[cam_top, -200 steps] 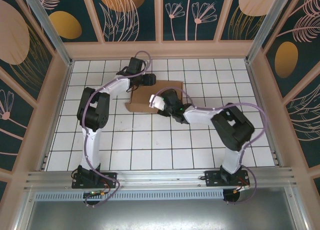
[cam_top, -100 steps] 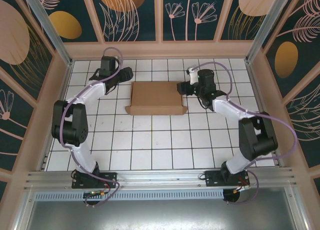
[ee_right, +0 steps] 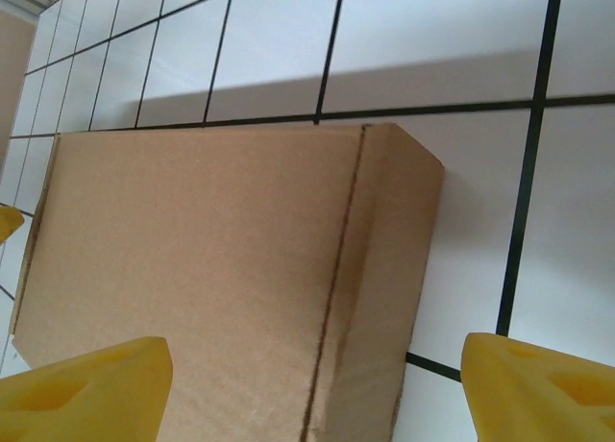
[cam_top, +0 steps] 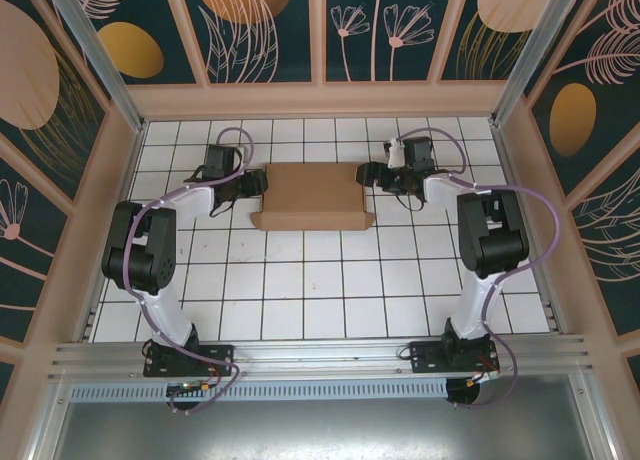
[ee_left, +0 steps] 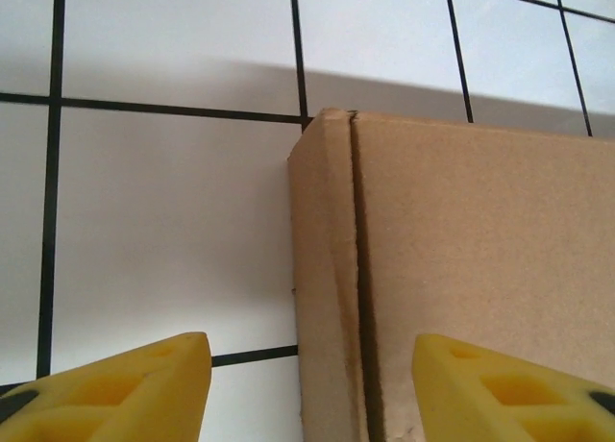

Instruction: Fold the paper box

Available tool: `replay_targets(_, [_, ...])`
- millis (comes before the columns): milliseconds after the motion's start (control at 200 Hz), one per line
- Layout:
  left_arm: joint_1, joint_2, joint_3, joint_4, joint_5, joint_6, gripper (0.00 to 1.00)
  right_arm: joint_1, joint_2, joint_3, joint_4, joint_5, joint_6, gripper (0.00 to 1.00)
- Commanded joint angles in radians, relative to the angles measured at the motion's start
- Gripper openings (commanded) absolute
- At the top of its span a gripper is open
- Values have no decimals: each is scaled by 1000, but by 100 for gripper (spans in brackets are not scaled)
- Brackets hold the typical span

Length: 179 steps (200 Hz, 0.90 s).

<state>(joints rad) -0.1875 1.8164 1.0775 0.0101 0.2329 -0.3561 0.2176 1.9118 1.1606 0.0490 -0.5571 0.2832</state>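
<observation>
**Box closed, 2 grippers flanking**

The paper box [cam_top: 312, 195] sits shut on the tiled table [cam_top: 300, 280], towards the far side, lid down, so its inside is hidden. The left gripper [cam_top: 258, 183] hangs at its left end, jaws apart astride the side wall, gripping nothing. The right gripper [cam_top: 368, 176] is at the right end, jaws wide, empty. Looks like final squaring-up. The next move calls for even pressure on both ends without skewing the lid.

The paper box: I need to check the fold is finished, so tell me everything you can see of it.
The paper box is brown cardboard, folded into a flat rectangular mailer, with creased side edges and a lip along its near edge. It lies flat on the white tiled table, between the left hand and right hand, both open; contact is unclear.
</observation>
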Motion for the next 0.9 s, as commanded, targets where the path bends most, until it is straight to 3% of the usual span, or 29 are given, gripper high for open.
replay_targets(0, [34,15,-30,64,130,-12,51,-10,42,14,28,-73,39,82])
replay_targets(290, [70,83,-25,30,126,-21,35,-14,75,-31,53,-126,41,83])
replay_targets(505, [99,114,-20,12,108,-29,30,-40,106,-53,101,-229,103,85])
replay_targets(686, [109,115,-21,15,113,-22,27,-53,87,-68,106,-225,112,85])
replay_targets(751, [109,84,-38,58,156,-32,31,-57,84,-73,108,-242,116,85])
replay_targets(891, [108,-11,-89,177,238,-74,54,-57,80,-79,108,-239,113,85])
